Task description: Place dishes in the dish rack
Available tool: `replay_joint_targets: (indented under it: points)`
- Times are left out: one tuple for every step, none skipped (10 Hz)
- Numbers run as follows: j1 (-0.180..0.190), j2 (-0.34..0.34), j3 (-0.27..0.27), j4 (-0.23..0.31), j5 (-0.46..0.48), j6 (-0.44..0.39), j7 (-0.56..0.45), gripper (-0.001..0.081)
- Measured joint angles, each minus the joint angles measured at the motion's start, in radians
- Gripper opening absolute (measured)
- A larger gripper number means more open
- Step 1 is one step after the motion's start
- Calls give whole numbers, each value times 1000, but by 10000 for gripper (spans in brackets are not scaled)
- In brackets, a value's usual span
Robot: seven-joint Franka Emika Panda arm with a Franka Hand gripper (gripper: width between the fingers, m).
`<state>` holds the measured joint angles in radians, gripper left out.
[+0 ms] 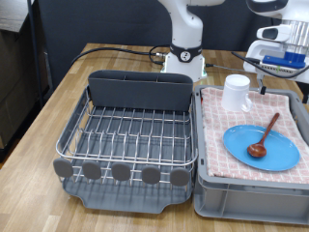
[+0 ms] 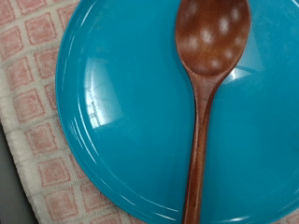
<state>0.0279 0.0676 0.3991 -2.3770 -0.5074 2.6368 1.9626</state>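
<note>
The light-blue plate [image 1: 262, 147] lies on the pink checkered cloth in the grey crate [image 1: 253, 201] at the exterior view's right. The dark brown wooden spoon [image 1: 262, 137] lies on the plate, bowl at the near end. The white mug [image 1: 237, 93] stands upside down on the cloth behind the plate. The silver wire dish rack [image 1: 130, 135] on its dark grey tray stands at the exterior view's left and holds no dishes. The gripper [image 1: 282, 58] hangs high above the crate's far right corner; its fingers are unclear. The wrist view looks straight down on the plate [image 2: 121, 103] and spoon [image 2: 207, 75], with no fingers showing.
The rack has a tall grey compartment [image 1: 140, 92] along its far side and round grey discs [image 1: 120, 172] along its near side. The robot base [image 1: 183, 60] stands behind the rack, with black cables [image 1: 116, 53] on the wooden table.
</note>
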Motion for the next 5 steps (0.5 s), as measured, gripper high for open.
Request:
replay_joint_targets:
  points:
    - [0,28,-7,0,-31,24,28,803]
    - [0,55,-15,0,-68,50,63,803]
    - [2,79,-25,0,-106,65,96,803]
    - [3,100,-32,1,-130,72,118,803]
    - [4,118,-37,3,-146,72,131,803]
